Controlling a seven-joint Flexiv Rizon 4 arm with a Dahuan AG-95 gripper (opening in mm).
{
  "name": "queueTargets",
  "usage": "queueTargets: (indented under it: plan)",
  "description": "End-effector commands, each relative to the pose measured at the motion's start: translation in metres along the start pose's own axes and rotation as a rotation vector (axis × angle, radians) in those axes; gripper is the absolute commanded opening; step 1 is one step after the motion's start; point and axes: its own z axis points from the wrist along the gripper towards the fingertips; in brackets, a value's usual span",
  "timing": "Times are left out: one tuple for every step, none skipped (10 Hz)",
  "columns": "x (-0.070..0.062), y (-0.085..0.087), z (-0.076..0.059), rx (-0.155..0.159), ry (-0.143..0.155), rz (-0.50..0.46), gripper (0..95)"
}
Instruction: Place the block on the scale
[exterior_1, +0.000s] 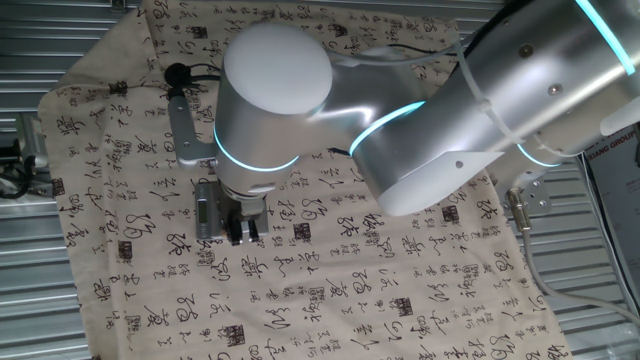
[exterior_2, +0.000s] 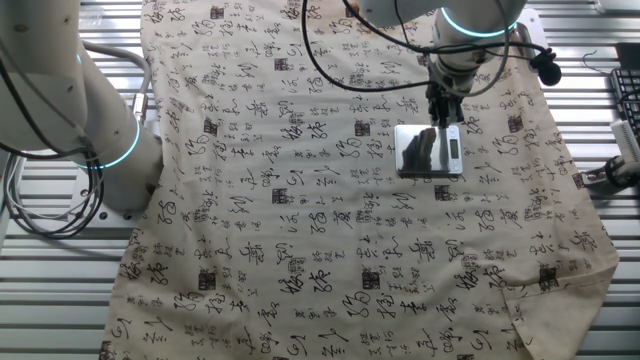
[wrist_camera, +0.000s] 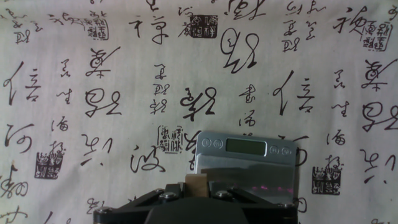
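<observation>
In the hand view a small tan wooden block sits pinched between my gripper's dark fingers, just above the near edge of the flat grey scale, whose display strip lies along its far edge. In the other fixed view the gripper hangs over the far side of the scale; the block does not show there. In one fixed view the gripper points down at the scale, which the arm mostly hides.
A cream cloth printed with black calligraphy and dark square stamps covers the table. Black cables loop above the cloth's far edge. The arm's base stands at the left of the other fixed view. A keyboard edge lies at the right.
</observation>
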Motion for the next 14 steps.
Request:
queueTargets:
  plan:
    - [-0.0006, 0.0008, 0.0003, -0.007, 0.0, -0.031, 0.0]
    - [-0.0006, 0.0008, 0.0003, -0.011, 0.001, -0.039, 0.0]
    - [-0.0006, 0.0008, 0.0003, -0.014, 0.006, -0.047, 0.0]
    - [-0.0006, 0.0008, 0.0003, -0.008, 0.01, -0.036, 0.0]
    - [-0.0006, 0.0008, 0.0003, 0.001, 0.014, -0.02, 0.0]
    - [-0.0006, 0.0008, 0.0003, 0.006, 0.019, -0.015, 0.0]
    - [-0.0006, 0.0008, 0.0003, 0.023, 0.034, 0.014, 0.0]
    - [-0.0006, 0.0008, 0.0003, 0.047, 0.043, 0.028, 0.0]
    - [-0.0006, 0.0008, 0.0003, 0.052, 0.044, 0.046, 0.0]
    - [-0.0006, 0.0008, 0.0003, 0.056, 0.042, 0.074, 0.0]
    - [-0.0006, 0.0008, 0.0003, 0.057, 0.039, 0.077, 0.0]
    - [-0.0006, 0.0008, 0.0003, 0.06, 0.031, 0.076, 0.0]
    - [-0.0006, 0.0008, 0.0003, 0.059, 0.029, 0.083, 0.0]
    - [-0.0006, 0.0008, 0.0003, 0.061, 0.029, 0.087, 0.0]
